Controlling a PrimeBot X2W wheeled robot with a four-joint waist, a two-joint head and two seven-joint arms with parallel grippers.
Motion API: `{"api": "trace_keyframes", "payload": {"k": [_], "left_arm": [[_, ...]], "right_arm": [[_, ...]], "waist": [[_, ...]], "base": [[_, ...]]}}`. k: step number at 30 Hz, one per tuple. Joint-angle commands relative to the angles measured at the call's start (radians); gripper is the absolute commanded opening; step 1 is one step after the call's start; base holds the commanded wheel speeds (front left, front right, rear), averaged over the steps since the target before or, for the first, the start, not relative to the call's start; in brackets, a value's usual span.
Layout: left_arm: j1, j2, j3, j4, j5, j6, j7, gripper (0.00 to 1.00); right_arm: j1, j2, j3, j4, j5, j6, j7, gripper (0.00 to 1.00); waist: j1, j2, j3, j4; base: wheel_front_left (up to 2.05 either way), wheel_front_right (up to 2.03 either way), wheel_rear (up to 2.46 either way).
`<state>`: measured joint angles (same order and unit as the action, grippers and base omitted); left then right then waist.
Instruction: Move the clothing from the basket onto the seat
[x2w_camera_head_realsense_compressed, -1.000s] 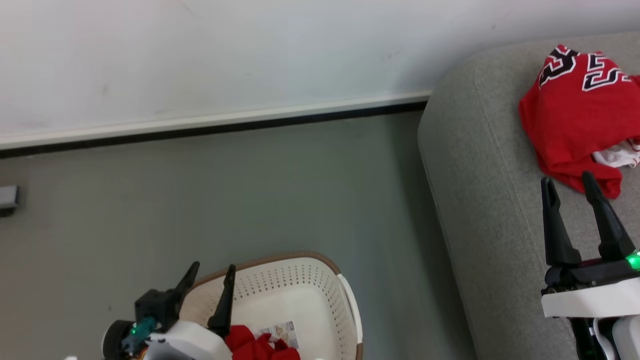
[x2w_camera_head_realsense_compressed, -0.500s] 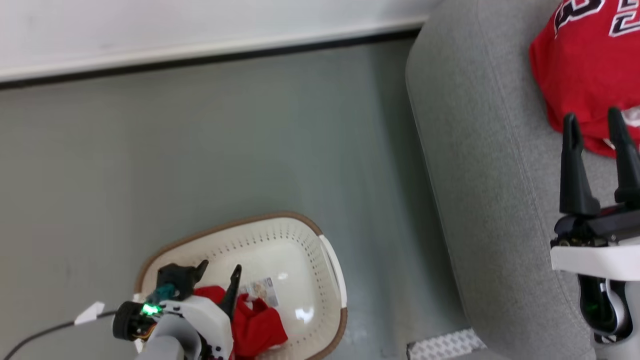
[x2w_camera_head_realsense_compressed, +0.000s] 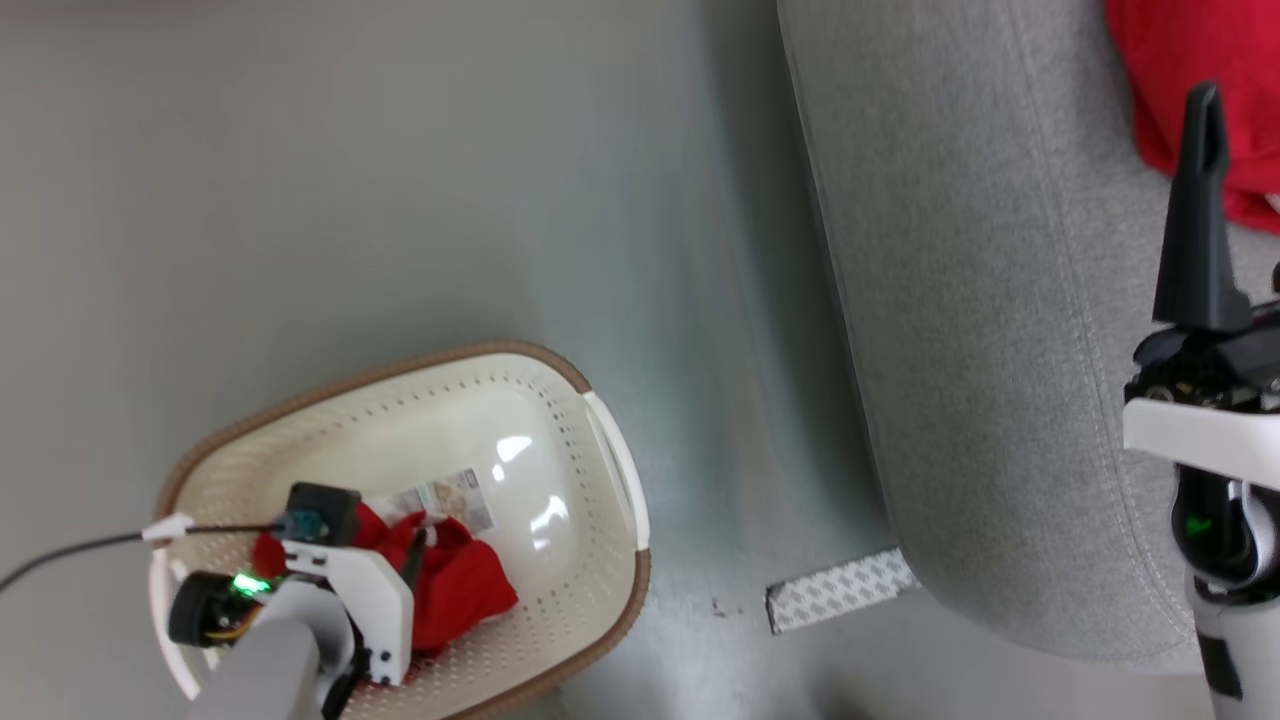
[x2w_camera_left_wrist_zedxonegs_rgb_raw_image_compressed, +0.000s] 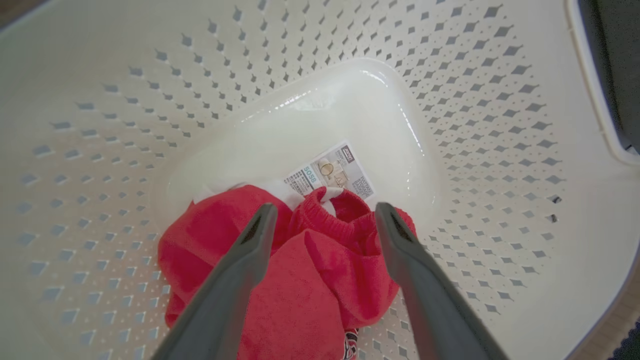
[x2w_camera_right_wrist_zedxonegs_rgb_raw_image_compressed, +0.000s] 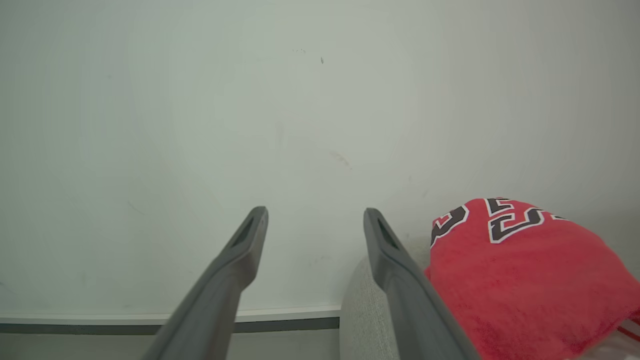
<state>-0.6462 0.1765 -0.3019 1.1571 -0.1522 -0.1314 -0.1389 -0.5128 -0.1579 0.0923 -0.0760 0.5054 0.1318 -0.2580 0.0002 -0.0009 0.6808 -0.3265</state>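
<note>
The cream basket (x2w_camera_head_realsense_compressed: 610, 470) with a brown rim stands on the floor at the lower left. A crumpled red garment (x2w_camera_left_wrist_zedxonegs_rgb_raw_image_compressed: 295, 280) with an elastic waistband lies in its bottom, also visible from the head (x2w_camera_head_realsense_compressed: 460, 590). My left gripper (x2w_camera_left_wrist_zedxonegs_rgb_raw_image_compressed: 325, 212) is down inside the basket, open, one finger on each side of the cloth. The grey seat (x2w_camera_head_realsense_compressed: 980, 350) rises at the right. A red jersey (x2w_camera_right_wrist_zedxonegs_rgb_raw_image_compressed: 520, 280) with black-and-white lettering lies on the seat. My right gripper (x2w_camera_right_wrist_zedxonegs_rgb_raw_image_compressed: 315, 214) hovers open beside the jersey, holding nothing.
A printed label (x2w_camera_left_wrist_zedxonegs_rgb_raw_image_compressed: 330, 172) sticks to the basket floor beyond the garment. A white patterned strip (x2w_camera_head_realsense_compressed: 840, 590) lies on the floor by the seat's corner. A black cable (x2w_camera_head_realsense_compressed: 70, 560) runs in from the left. A pale wall (x2w_camera_right_wrist_zedxonegs_rgb_raw_image_compressed: 300, 125) stands beyond the right gripper.
The head camera has tilted down, so the whole view has shifted. My left gripper has dropped deeper into the basket, down to the red garment. The right gripper stays open.
</note>
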Motion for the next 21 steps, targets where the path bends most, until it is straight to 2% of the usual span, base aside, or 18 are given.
{"api": "trace_keyframes", "payload": {"k": [1, 8, 21], "left_arm": [[-0.030, 0.017, -0.011, 0.021, 0.004, 0.001, 0.012, 1.00], [-0.107, 0.041, -0.034, 0.094, 0.013, 0.001, 0.104, 1.00], [-0.168, 0.101, -0.075, 0.127, 0.027, 0.011, 0.262, 1.00]], "right_arm": [[-0.032, -0.003, 0.001, -0.013, 0.006, -0.002, -0.007, 1.00], [-0.090, 0.006, -0.008, -0.053, 0.000, -0.002, -0.007, 1.00], [-0.143, 0.002, 0.001, -0.087, -0.018, -0.002, -0.007, 1.00]], "waist": [[-0.0002, -0.0001, 0.061, -0.029], [-0.0002, -0.0001, 0.155, -0.055], [-0.0002, -0.0001, 0.276, -0.100]], "base": [[0.00, 0.00, 0.00], [0.00, 0.00, 0.00], [0.00, 0.00, 0.00]]}}
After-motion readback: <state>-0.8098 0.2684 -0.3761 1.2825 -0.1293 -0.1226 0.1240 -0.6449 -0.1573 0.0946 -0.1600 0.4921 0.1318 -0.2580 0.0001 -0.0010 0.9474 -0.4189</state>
